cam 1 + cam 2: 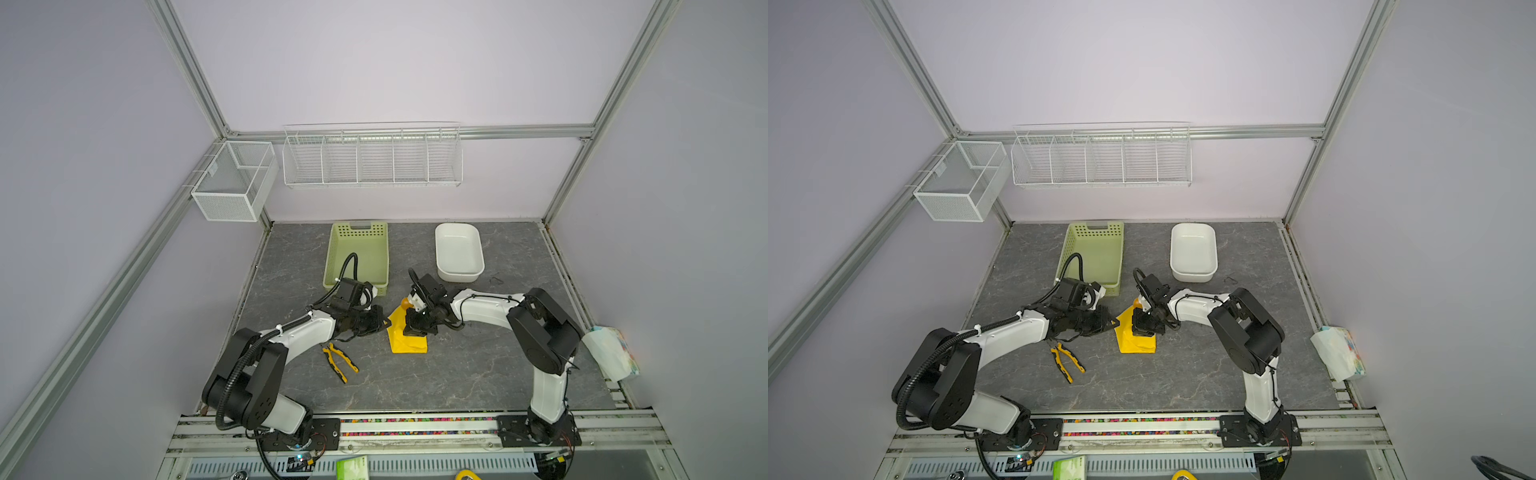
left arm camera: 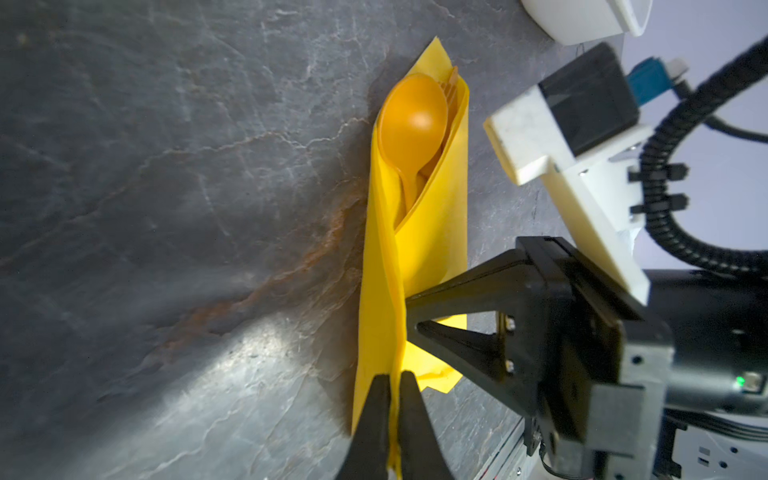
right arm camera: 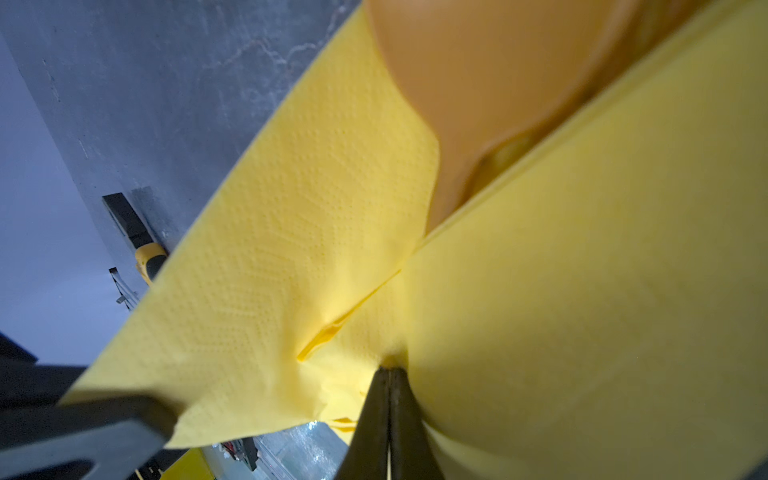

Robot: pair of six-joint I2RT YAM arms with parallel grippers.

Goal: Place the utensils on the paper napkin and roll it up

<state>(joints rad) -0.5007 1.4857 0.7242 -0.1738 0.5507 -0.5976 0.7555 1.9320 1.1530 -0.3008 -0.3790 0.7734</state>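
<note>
Left end effector (image 2: 392, 376) — tight on napkin (image 2: 432, 249)

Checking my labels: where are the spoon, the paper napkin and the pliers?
spoon (image 2: 413, 120): left wrist view, on its bowl.
paper napkin (image 2: 436, 249): left wrist view, on the outer fold.
pliers (image 1: 334, 355): a top view, near the pivot.

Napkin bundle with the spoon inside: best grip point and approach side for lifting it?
Take the paper napkin bundle around its wrapped middle, over the spoon handle, from above, jaws across the narrow width. It is long and slim. The bowl pokes out of the open end, and the opposite end looks like loose paper, so a pinch there would probably let the spoon slide out.
</note>
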